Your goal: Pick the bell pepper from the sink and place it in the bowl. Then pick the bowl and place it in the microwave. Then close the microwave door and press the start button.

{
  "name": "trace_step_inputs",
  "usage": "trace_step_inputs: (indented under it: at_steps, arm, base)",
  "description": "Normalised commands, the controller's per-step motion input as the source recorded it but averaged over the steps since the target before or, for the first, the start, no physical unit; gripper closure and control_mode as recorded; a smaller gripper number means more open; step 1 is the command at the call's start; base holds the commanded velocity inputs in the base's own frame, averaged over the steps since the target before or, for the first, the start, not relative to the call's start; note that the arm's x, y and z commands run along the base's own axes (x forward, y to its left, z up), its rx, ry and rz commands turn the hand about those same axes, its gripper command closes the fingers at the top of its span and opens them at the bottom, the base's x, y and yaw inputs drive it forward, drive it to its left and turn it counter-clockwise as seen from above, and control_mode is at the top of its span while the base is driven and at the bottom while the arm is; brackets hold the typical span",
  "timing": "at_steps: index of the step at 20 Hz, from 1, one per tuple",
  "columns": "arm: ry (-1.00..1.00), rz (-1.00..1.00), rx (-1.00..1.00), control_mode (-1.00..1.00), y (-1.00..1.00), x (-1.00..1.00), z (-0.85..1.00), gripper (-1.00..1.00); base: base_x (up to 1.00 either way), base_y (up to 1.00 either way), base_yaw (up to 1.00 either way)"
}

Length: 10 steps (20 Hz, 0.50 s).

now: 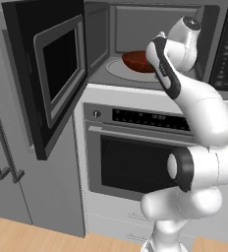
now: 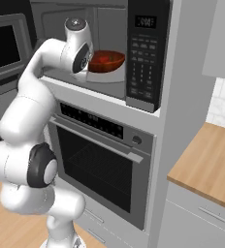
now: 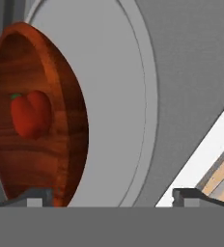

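Note:
The reddish-brown bowl (image 1: 137, 60) (image 2: 107, 60) rests on the round turntable plate (image 3: 119, 96) inside the microwave (image 1: 150, 24). In it lies the small red bell pepper (image 3: 31, 113). My gripper (image 3: 113, 197) reaches into the microwave cavity and stands open beside the bowl (image 3: 61, 130). One fingertip is at the bowl's near rim and the other is over the cavity floor; nothing is held. The microwave door (image 1: 47, 74) hangs wide open to the left. The keypad strip (image 2: 143, 63) is on the microwave's right. The sink is out of view.
An oven (image 1: 135, 157) with a long bar handle sits directly below the microwave. A grey fridge (image 1: 8, 147) stands to the left, behind the open door. A wooden counter (image 2: 206, 164) lies to the right.

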Motion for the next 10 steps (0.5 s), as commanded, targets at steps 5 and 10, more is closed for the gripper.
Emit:
trace_step_inputs:
  at_steps: [5,10]
  arm:
    - [-0.01,0.02,0.00,-1.00,0.09,-0.99,0.28,-1.00]
    - [-0.02,0.05,0.00,-1.00,0.27,-1.00,0.24,-1.00]
  base:
    - [0.00,0.00,0.00]
    - [0.00,0.00,0.00]
